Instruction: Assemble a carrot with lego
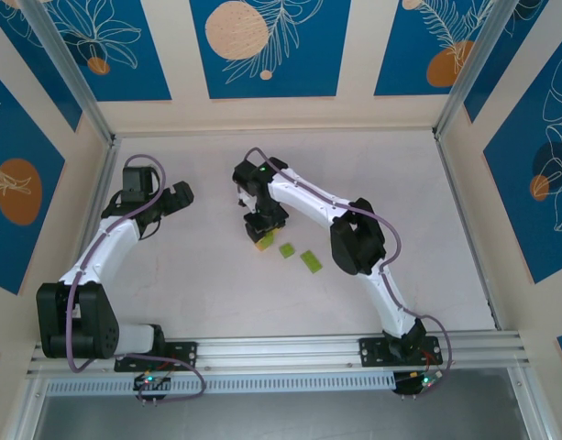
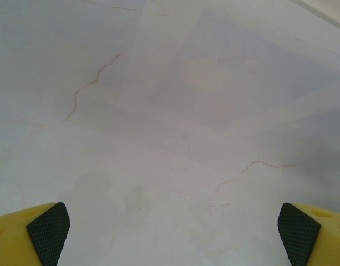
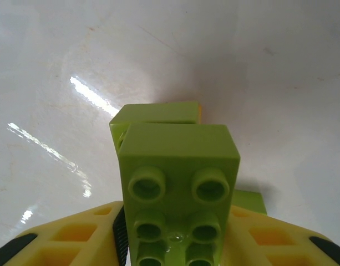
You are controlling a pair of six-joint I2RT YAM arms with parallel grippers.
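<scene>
In the right wrist view a lime-green oblong brick point(image 3: 178, 160) stands studs toward the camera between the yellow fingers of my right gripper point(image 3: 175, 244), which is opening around it. It sits on a stack with another lime-green brick point(image 3: 158, 112) and a sliver of orange block point(image 3: 199, 113) behind it. A further green piece point(image 3: 250, 202) pokes out low on the right. From above, the right gripper point(image 1: 262, 229) points down over this partly built carrot point(image 1: 264, 244) at the table's middle. My left gripper point(image 1: 175, 197) hovers open far to the left, its pads point(image 2: 47, 233) wide apart over bare table.
Two loose lime-green bricks point(image 1: 287, 248) point(image 1: 311, 261) lie flat just right of the stack. The white table point(image 1: 216, 293) is walled by blue-and-cream panels on three sides, with a metal rail along the near edge.
</scene>
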